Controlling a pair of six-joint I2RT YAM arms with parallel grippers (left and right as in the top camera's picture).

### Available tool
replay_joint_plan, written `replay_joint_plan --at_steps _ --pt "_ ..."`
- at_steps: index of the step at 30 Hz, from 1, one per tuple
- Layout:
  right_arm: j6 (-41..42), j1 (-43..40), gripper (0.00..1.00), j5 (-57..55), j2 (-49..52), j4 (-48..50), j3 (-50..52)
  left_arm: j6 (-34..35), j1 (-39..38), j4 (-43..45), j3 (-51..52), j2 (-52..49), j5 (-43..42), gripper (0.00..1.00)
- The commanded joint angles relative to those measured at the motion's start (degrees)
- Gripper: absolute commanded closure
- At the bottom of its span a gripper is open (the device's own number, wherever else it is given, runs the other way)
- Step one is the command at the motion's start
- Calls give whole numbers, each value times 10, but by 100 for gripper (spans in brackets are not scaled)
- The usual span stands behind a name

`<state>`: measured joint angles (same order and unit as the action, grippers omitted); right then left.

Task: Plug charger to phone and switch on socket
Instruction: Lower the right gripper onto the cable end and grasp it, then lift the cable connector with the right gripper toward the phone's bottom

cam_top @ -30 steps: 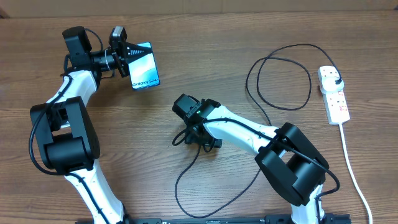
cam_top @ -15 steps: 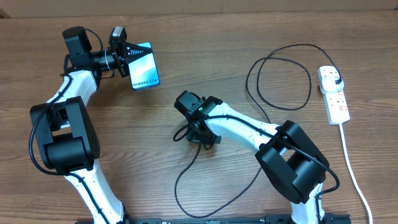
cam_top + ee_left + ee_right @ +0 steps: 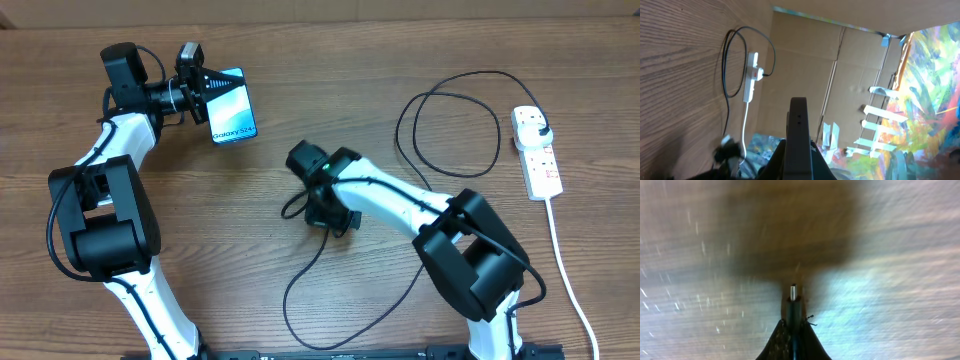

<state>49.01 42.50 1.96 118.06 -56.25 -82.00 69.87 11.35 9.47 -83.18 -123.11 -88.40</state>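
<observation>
Gripping the charger (image 3: 793,306) tip, right hand (image 3: 793,325) — white plug (image 3: 540,129) sits in socket (image 3: 542,168).

A wooden table (image 3: 300,120) backed by a cardboard wall (image 3: 805,65) and a colourful painted sheet (image 3: 930,90).

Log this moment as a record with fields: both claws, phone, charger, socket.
left claw: shut on the phone
right claw: shut on the charger at its free connector end
phone: screen lit, charger not plugged in
charger: connector well apart from the phone; other end sits in the socket
socket: switch position too small to tell
</observation>
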Motion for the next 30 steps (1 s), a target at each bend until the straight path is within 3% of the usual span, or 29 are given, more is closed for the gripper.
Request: replay_joint_plan --at_steps 1,15,22,30 --pt "-35 -50 96 57 0 2 -31 -13 -8 2 -1 17 -22 96" --pt "-195 -217 96 481 -28 128 -33 5 -22 3 -1 17 4 96" --pt "-226 -217 96 552 -28 207 -33 20 -24 59 -1 17 31 96" --pt "-236 -215 96 661 -28 316 -33 69 -24 187 -1 17 108 96"
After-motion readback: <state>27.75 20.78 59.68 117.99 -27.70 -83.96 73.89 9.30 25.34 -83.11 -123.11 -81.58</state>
